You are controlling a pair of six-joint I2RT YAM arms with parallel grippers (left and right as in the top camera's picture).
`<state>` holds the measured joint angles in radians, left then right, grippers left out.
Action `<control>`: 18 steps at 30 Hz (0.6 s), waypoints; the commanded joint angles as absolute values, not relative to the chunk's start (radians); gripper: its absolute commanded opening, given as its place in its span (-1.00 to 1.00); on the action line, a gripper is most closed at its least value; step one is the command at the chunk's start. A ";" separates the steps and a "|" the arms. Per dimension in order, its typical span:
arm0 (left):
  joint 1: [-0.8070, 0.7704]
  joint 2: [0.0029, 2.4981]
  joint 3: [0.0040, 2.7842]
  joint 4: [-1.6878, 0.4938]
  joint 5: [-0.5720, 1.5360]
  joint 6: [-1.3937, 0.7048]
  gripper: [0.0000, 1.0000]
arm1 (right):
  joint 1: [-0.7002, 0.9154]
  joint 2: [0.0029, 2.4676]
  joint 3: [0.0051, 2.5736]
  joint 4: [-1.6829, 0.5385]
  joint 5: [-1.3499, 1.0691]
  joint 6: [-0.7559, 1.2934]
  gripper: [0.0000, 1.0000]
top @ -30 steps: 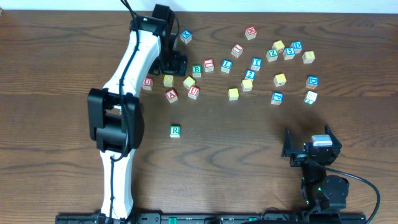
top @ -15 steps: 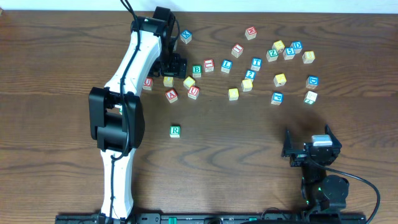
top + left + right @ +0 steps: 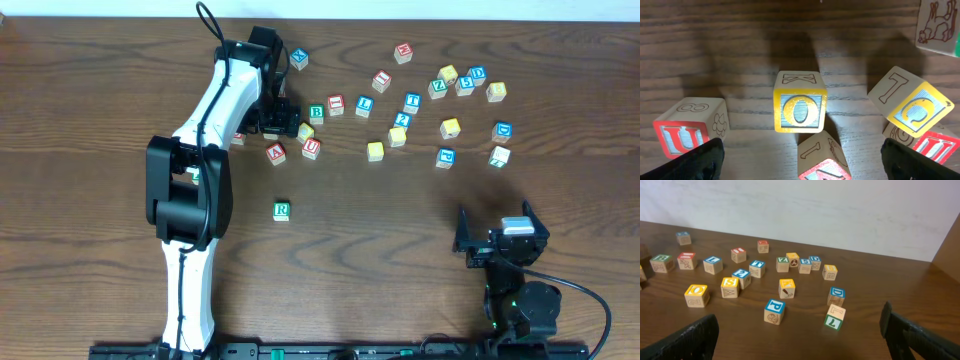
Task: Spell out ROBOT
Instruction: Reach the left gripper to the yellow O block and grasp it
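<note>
My left gripper (image 3: 276,120) is open and hangs low over the left end of the cube cluster. In the left wrist view (image 3: 801,159) a yellow-faced O cube (image 3: 800,102) sits between its two fingers, untouched. A second yellow cube (image 3: 919,106) lies tilted to its right, also in the overhead view (image 3: 305,131). The green R cube (image 3: 282,210) stands alone nearer the front. The green B cube (image 3: 317,111) and the blue T cube (image 3: 412,101) sit in the back row. My right gripper (image 3: 500,240) is open and empty at the front right (image 3: 800,340).
Red U cubes (image 3: 684,134) (image 3: 935,145) and a red cube (image 3: 824,160) crowd the yellow O cube. Several other cubes lie scattered across the back right, among them a yellow O (image 3: 696,295), blue P (image 3: 774,311) and green 7 (image 3: 834,318).
My left gripper has moved toward the front, down over the yellow cube by the red ones. The right arm and the cubes have not moved.
</note>
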<state>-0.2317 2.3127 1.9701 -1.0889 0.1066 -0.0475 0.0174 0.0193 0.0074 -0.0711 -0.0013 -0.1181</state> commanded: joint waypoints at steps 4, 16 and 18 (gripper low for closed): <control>-0.232 2.314 1.948 -1.031 0.113 -0.036 0.96 | 0.020 0.018 0.006 -0.075 -0.002 -0.129 0.98; -0.232 2.314 1.896 -0.984 0.113 -0.015 0.86 | 0.020 0.018 0.006 -0.075 -0.002 -0.128 0.99; -0.232 2.314 1.893 -0.977 0.113 -0.015 0.86 | 0.020 0.018 0.006 -0.075 -0.002 -0.129 0.99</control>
<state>-0.2317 2.3127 1.9030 -0.9829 0.1066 -0.0250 0.0174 0.0193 0.0074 -0.0711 -0.0013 -0.1181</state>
